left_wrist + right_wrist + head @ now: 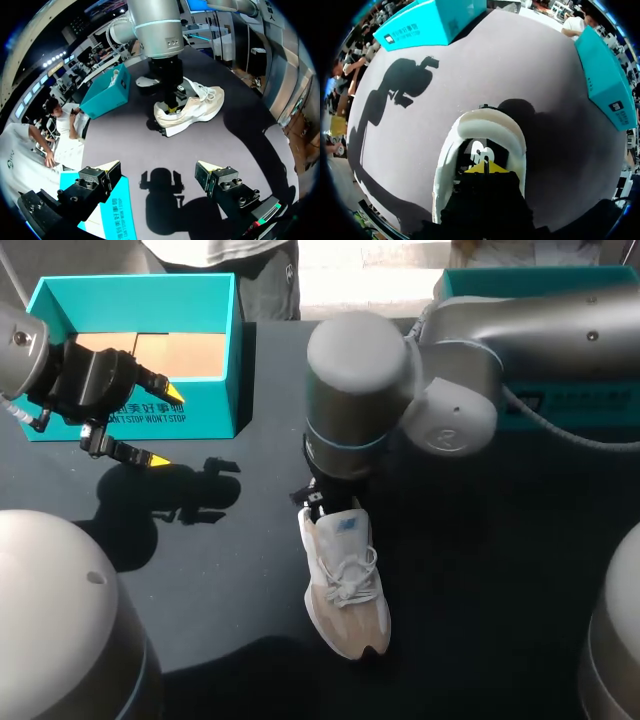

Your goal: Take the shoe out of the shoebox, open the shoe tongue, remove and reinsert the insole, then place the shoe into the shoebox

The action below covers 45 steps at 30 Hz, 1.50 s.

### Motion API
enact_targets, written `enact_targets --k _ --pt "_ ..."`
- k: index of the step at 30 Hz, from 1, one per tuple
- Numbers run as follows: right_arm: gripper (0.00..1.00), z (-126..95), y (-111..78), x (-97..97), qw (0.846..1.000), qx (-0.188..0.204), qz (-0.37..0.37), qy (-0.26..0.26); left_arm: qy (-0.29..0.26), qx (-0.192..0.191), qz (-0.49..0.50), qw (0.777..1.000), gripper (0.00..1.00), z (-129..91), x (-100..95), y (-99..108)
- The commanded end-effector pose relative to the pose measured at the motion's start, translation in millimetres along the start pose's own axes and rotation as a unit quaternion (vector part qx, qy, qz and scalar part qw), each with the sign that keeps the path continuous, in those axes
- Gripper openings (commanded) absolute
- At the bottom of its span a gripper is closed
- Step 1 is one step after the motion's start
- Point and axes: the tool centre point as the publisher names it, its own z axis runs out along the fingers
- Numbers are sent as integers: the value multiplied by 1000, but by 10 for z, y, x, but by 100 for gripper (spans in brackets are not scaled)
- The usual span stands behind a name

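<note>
The white and beige lace-up sneaker (pixel 345 585) (pixel 192 107) (pixel 490 130) is out on the dark table (pixel 500 570), near the middle. It stands on its sole, with its toe toward the near edge and its heel end toward the far side. It sits well apart from both boxes.

Your right arm's tool (pixel 322 502) (pixel 485 167) (pixel 172 105) comes straight down onto the heel end. In the right wrist view its yellow tip sits inside the shoe's opening, ringed by the padded white collar. This tool is closed, but you cannot tell from these views whether it is gripping anything in there.

Your left arm's tool (pixel 167 427) (pixel 157 170) is well away from the sneaker, over at the left side of the table. Its two yellow-tipped fingers (pixel 175 394) are spread wide with nothing between them, so it is open. It hangs just in front of the open-topped teal cardboard shoebox (pixel 140 282) (pixel 117 215) (pixel 430 20), whose brown bottom shows from above. The tool's shadow (pixel 200 490) falls on the table between that box and the sneaker.

A second teal box (pixel 540 280) (pixel 107 92) (pixel 610 85) sits at the far right of the table, beyond the right arm.
</note>
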Motion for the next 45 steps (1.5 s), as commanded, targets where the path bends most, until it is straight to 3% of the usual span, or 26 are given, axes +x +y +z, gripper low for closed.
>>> enact_targets --k 1,9,13,18,21,26,34,39,40,41,42,43,45 --pt "0 27 43 75 1000 -8 -11 -16 0 -2 0 1000 100 -5 11 -2" --pt "0 421 99 82 1000 4 -14 -9 0 -2 0 1000 100 -5 11 -2" --pt "0 464 48 58 999 21 -13 -24 0 -2 0 1000 100 -5 11 -2" --pt "0 214 -147 -73 998 34 6 -43 0 -2 0 1000 100 -5 11 -2" --pt "0 -77 -160 -165 997 65 8 -49 0 -2 0 1000 100 -5 11 -2" --pt "0 -299 -278 -223 991 126 18 -35 0 -2 0 1000 100 -5 11 -2" --pt "0 -344 -464 -94 980 195 41 -10 0 -2 0 1000 100 -5 11 -2" --pt "0 -375 -512 39 975 213 55 20 0 -2 0 1000 100 -5 11 -2" --pt "2 -381 -520 91 976 209 59 24 0 -2 0 1000 100 -5 11 -2" --pt "27 -379 -508 93 976 211 58 23 0 -2 0 1000 100 -5 11 -2" --pt "87 -376 -502 132 976 206 60 33 0 -2 0 1000 100 -5 11 -2" --pt "100 -372 -484 140 976 203 62 37 0 -2 0 1000 100 -5 11 -2" --pt "100 -369 -473 160 977 202 63 35 0 -2 0 1000 100 -5 11 -2"
